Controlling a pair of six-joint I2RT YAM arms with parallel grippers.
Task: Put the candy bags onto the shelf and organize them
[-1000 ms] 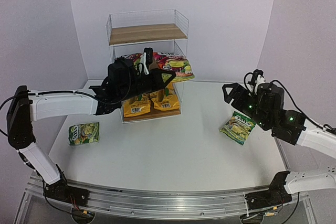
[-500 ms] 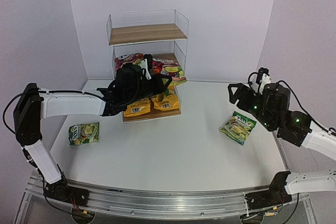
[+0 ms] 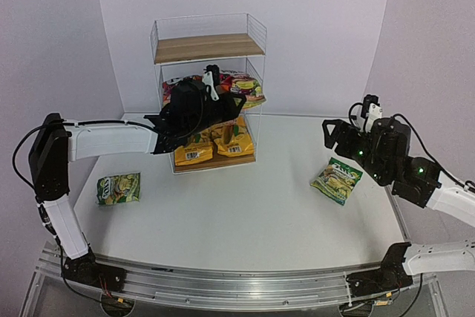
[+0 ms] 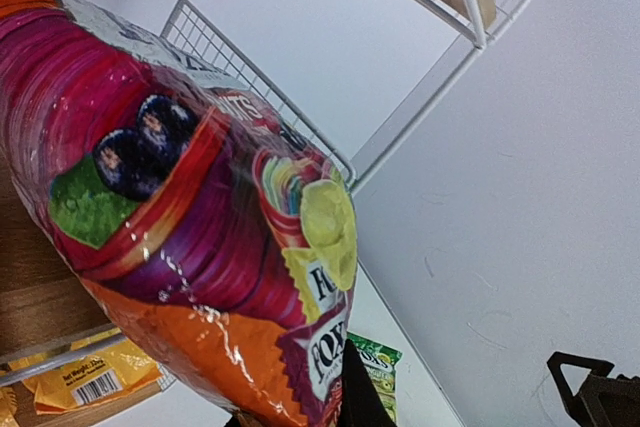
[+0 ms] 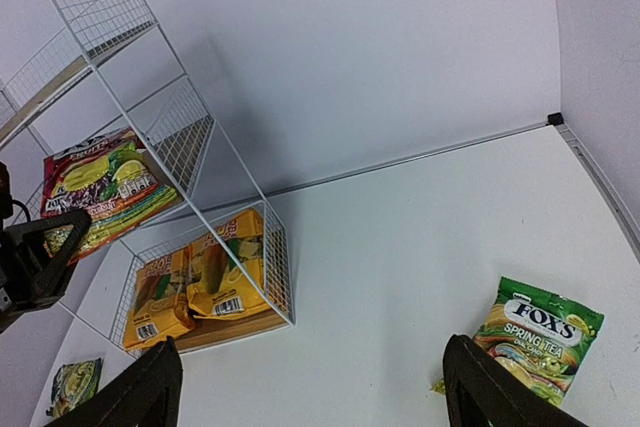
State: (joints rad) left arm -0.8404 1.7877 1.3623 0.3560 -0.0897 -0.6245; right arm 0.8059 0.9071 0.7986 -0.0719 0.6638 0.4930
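Observation:
The white wire shelf (image 3: 256, 35) stands at the back centre. My left gripper (image 3: 226, 103) is shut on a red-magenta FOX'S bag (image 3: 243, 88) and holds it at the front of the middle board, tilted; the bag fills the left wrist view (image 4: 200, 217). Another red-magenta bag (image 3: 180, 82) lies on that board. Two yellow-orange bags (image 3: 194, 151) (image 3: 234, 139) lie on the bottom board. One green bag (image 3: 117, 188) lies on the table at left, the other (image 3: 336, 180) at right. My right gripper (image 3: 343, 125) is open and empty above the right green bag (image 5: 540, 339).
The top board (image 3: 208, 47) of the shelf is bare. The table (image 3: 245, 213) is white, with walls close behind and on both sides. In the right wrist view the shelf (image 5: 170, 117) is at left, with the left gripper (image 5: 40, 257) in front of it.
My left gripper has carried the red-magenta bag back toward the shelf's middle tier. My right gripper drew back slightly to the right and stays open.

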